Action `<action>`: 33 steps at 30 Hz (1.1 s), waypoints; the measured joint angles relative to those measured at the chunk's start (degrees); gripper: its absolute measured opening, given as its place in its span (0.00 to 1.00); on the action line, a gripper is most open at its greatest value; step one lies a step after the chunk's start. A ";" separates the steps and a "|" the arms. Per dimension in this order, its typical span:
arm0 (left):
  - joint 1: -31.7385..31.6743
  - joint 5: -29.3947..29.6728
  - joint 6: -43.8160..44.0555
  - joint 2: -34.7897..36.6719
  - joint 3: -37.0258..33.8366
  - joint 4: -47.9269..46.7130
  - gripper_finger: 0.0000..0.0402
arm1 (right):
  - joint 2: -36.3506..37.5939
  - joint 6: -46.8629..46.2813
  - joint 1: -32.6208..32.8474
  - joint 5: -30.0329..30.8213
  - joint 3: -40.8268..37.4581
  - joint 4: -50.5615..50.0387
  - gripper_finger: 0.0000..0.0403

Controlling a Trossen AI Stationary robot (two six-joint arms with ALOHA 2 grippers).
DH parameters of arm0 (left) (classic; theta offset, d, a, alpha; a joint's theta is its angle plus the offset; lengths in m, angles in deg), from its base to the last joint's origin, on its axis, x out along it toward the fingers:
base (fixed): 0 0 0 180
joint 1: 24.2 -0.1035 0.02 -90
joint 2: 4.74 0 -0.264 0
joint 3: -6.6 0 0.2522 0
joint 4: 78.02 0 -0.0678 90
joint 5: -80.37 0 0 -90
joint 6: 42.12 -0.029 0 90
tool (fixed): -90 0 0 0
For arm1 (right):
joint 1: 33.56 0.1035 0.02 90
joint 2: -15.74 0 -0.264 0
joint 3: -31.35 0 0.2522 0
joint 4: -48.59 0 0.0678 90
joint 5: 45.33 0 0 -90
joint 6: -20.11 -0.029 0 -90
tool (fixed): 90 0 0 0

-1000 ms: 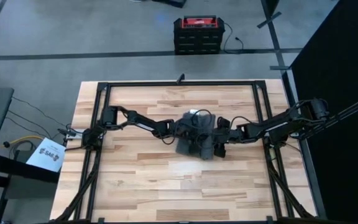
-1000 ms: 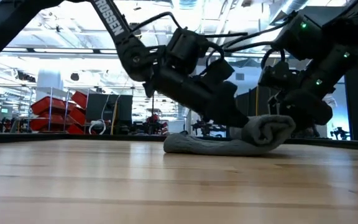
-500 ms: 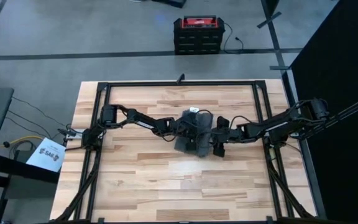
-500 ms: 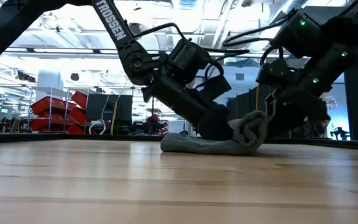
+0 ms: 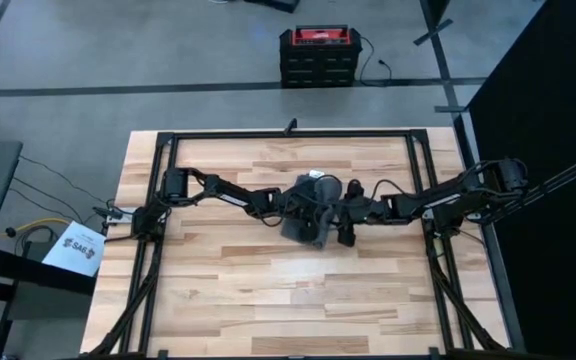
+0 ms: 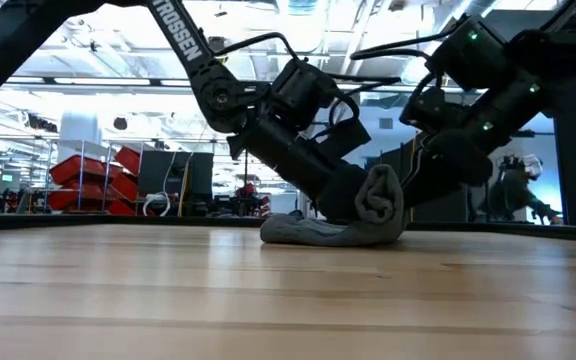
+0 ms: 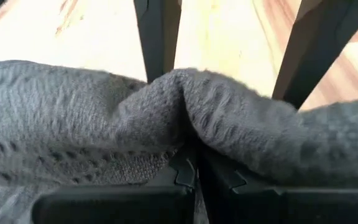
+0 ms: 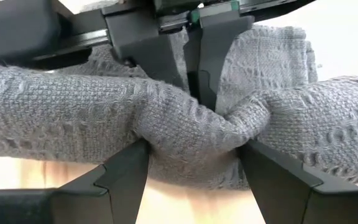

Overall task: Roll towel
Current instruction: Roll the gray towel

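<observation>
Broadly, label by label, largest first:

Tabletop [image 5: 228, 270]: pale wood planks inside a black frame; wide bare wood lies near, left and right of the middle, with a narrower bare strip toward the far edge.

Left arm: reaches in from the left side to the middle of the tabletop.

Right arm: reaches in from the right side and meets the left arm at the cloth.

Towel [image 5: 308, 210]: dark grey, bunched in the middle of the tabletop, slightly toward the far side; in the low view its right part [image 6: 378, 205] stands up as a thick fold while a flat part lies on the wood to the left.

Left pincer [image 5: 318, 205]: clenched on a ridge of the towel, seen pinched between its fingers in the left wrist view.

Right pincer [image 5: 340, 212]: its fingers [image 8: 129, 171] straddle a bunched fold, grasping the towel.

Hidden: cloth covers both sets of fingertips from above; the towel's edges cannot be made out.
</observation>
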 joint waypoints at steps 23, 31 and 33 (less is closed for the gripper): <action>0.57 2.76 -3.23 9.87 0.02 -22.77 0.00 | -9.06 6.05 -3.91 -3.27 3.04 10.19 0.59; 2.32 7.67 -3.09 15.99 0.02 -37.79 0.00 | -17.18 9.75 -5.03 -3.46 10.66 9.95 0.59; 2.32 8.56 -3.67 16.97 0.02 -41.31 0.00 | -17.53 10.19 -5.21 -3.42 11.63 9.83 0.59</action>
